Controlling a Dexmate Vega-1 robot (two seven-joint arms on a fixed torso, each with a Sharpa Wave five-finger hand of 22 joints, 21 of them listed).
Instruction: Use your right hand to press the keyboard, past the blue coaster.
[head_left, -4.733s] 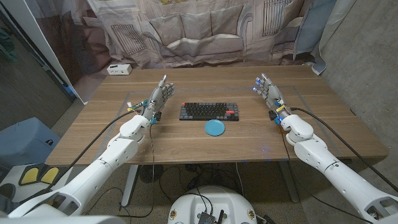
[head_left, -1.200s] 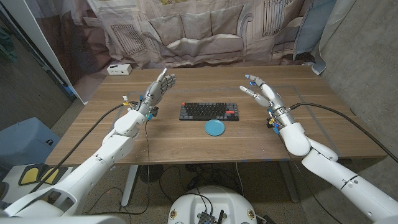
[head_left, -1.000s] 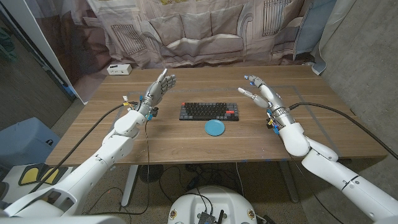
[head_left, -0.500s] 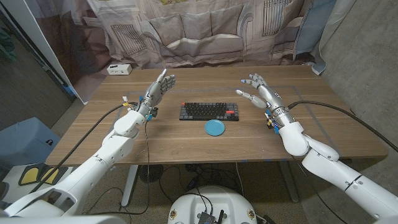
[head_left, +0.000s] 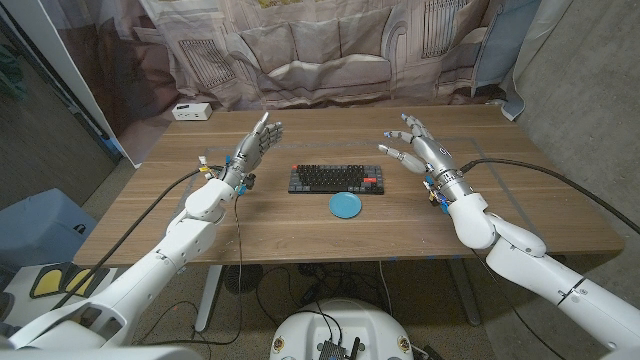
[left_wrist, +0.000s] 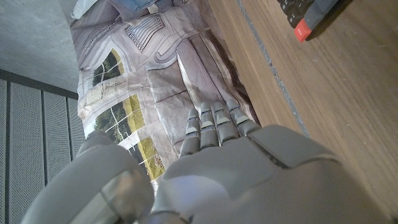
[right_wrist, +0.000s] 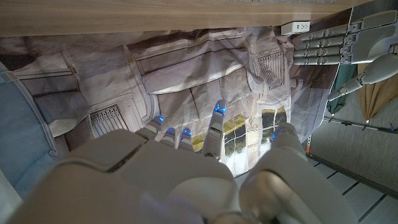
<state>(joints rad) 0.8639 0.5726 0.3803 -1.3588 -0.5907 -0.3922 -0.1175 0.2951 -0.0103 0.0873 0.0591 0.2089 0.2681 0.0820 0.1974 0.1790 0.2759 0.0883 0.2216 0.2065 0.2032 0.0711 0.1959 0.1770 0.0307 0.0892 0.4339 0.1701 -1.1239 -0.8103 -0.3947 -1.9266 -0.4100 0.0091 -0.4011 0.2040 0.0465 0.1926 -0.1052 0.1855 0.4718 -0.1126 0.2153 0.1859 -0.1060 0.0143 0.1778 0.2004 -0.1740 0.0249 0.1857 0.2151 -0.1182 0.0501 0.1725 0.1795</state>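
Observation:
A dark keyboard (head_left: 337, 179) lies in the middle of the wooden table (head_left: 300, 235), its red corner key (left_wrist: 303, 30) showing in the left wrist view. A round blue coaster (head_left: 346, 205) sits just in front of it, toward me. My right hand (head_left: 416, 146) hovers raised to the right of the keyboard, fingers spread and reaching toward it, holding nothing. My left hand (head_left: 255, 146) is raised to the left of the keyboard, fingers straight and close together, empty. The right wrist view looks along my right hand (right_wrist: 186, 168) at the backdrop, with my left hand (right_wrist: 348, 43) at the edge.
A small white box (head_left: 190, 111) sits at the table's far left corner. A printed cloth backdrop (head_left: 320, 50) hangs behind the table. Cables (head_left: 540, 180) trail from both wrists over the table edges.
My right hand has risen slightly and swung leftward toward the keyboard's right end, its fingers spreading. My left hand has risen slightly and holds still.

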